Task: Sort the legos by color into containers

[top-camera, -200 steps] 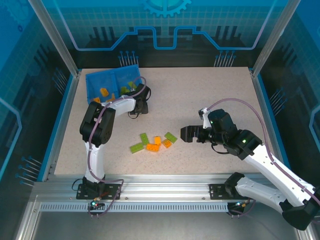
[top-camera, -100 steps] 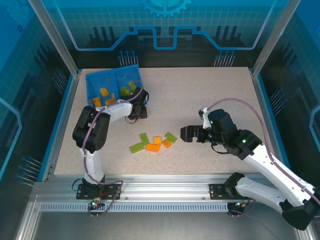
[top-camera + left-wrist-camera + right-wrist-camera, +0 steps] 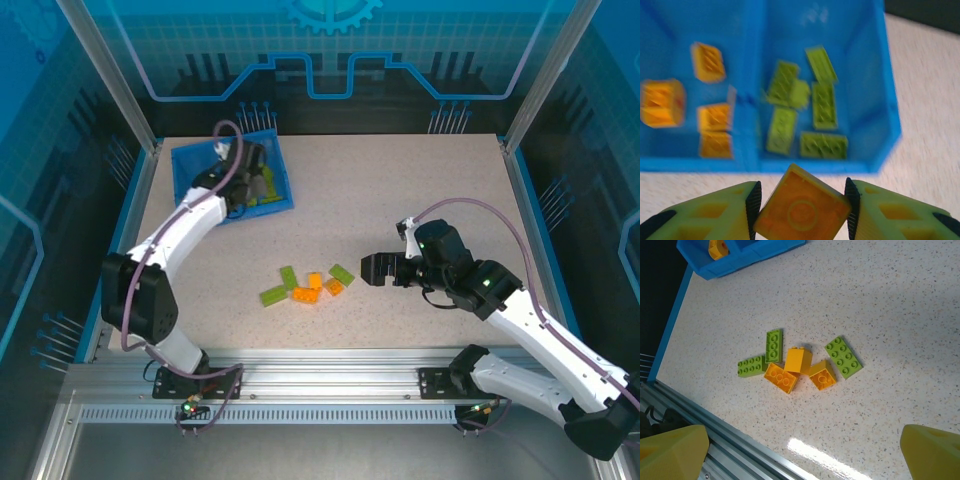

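Gripping an orange lego [image 3: 802, 215] in the narrowly parted left claw [image 3: 801, 205], above the tray [image 3: 887, 90]. Holding the right claw [image 3: 802, 450] wide open, empty, over the worktop [image 3: 890, 300] near six loose legos [image 3: 800, 362].

We see a robotics lab: a speckled tabletop [image 3: 400, 190] fenced by aluminium posts [image 3: 108, 72] and blue see-through panels [image 3: 330, 50], two robot arms [image 3: 180, 228] bolted to a metal rail [image 3: 330, 385].
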Action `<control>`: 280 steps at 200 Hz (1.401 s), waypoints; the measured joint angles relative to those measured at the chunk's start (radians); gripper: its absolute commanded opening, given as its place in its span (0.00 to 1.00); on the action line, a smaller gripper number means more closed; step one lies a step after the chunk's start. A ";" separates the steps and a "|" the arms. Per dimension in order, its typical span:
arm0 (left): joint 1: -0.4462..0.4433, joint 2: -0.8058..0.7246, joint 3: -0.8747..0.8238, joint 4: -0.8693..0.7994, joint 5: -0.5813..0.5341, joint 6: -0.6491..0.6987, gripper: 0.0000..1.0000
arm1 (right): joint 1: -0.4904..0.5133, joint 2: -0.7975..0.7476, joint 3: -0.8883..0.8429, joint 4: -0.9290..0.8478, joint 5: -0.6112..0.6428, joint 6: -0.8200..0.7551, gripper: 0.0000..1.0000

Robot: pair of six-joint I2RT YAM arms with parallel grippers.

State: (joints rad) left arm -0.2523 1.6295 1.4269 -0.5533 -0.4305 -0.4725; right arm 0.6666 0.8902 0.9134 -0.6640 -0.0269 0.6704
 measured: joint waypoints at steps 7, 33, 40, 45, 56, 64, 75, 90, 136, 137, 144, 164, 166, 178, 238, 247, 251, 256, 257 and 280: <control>0.040 0.001 0.025 -0.001 -0.009 0.000 0.47 | 0.000 -0.001 0.000 0.000 0.000 0.000 1.00; 0.181 0.056 0.129 -0.027 -0.029 -0.008 0.48 | 0.000 -0.004 0.000 0.000 0.000 0.003 1.00; 0.214 0.094 0.175 -0.042 -0.029 -0.009 0.48 | 0.000 -0.007 0.000 0.000 0.000 0.004 1.00; 0.230 0.122 0.205 -0.050 -0.028 -0.011 0.48 | 0.000 -0.009 0.000 0.000 0.000 0.004 1.00; 0.262 0.201 0.291 -0.079 -0.021 -0.018 0.48 | 0.000 -0.013 0.000 0.000 0.000 0.004 1.00; 0.280 0.269 0.354 -0.096 -0.011 -0.021 0.49 | 0.000 -0.015 0.000 -0.001 0.000 0.005 1.00; 0.299 0.351 0.427 -0.125 0.010 -0.026 0.51 | 0.000 -0.019 0.000 -0.001 0.000 0.008 1.00; 0.316 0.456 0.509 -0.169 0.043 -0.031 0.54 | 0.000 -0.027 0.000 -0.001 0.000 0.011 1.00; 0.339 0.564 0.554 -0.267 0.112 -0.059 0.63 | 0.000 -0.056 0.000 -0.010 0.001 0.011 1.00; 0.340 0.564 0.554 -0.268 0.112 -0.060 0.63 | 0.000 -0.056 0.000 -0.010 0.001 0.011 1.00; 0.340 0.561 0.554 -0.272 0.117 -0.062 0.63 | 0.000 -0.056 0.000 -0.010 0.001 0.011 1.00; 0.340 0.546 0.552 -0.276 0.132 -0.071 0.63 | 0.000 -0.054 0.000 -0.009 0.000 0.011 1.00; 0.340 0.541 0.549 -0.275 0.135 -0.072 0.63 | 0.000 -0.053 0.000 -0.009 0.001 0.011 1.00; 0.340 0.505 0.517 -0.270 0.150 -0.078 0.63 | 0.000 -0.047 0.000 -0.008 0.001 0.011 1.00; 0.282 -0.066 0.134 -0.156 0.314 -0.085 0.63 | 0.003 0.135 0.023 -0.012 0.040 -0.047 0.96; 0.224 -0.170 0.092 -0.126 0.331 -0.042 0.63 | 0.003 0.183 0.036 -0.013 0.049 -0.077 0.95; 0.197 -0.205 0.077 -0.114 0.343 -0.027 0.64 | 0.003 0.204 0.043 -0.014 0.051 -0.085 0.95; 0.155 -0.251 0.055 -0.095 0.357 0.005 0.64 | 0.004 0.229 0.052 -0.014 0.053 -0.100 0.94; 0.144 -0.264 0.050 -0.092 0.364 0.012 0.64 | 0.004 0.238 0.055 -0.014 0.054 -0.103 0.94; -0.026 -0.415 -0.046 -0.051 0.486 0.184 0.65 | 0.016 0.393 0.114 -0.010 0.053 -0.171 0.92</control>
State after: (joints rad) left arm -0.2779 1.2144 1.3808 -0.6044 0.0551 -0.2882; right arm 0.6823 1.2827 1.0279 -0.6739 0.0257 0.4992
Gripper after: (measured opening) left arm 0.645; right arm 0.930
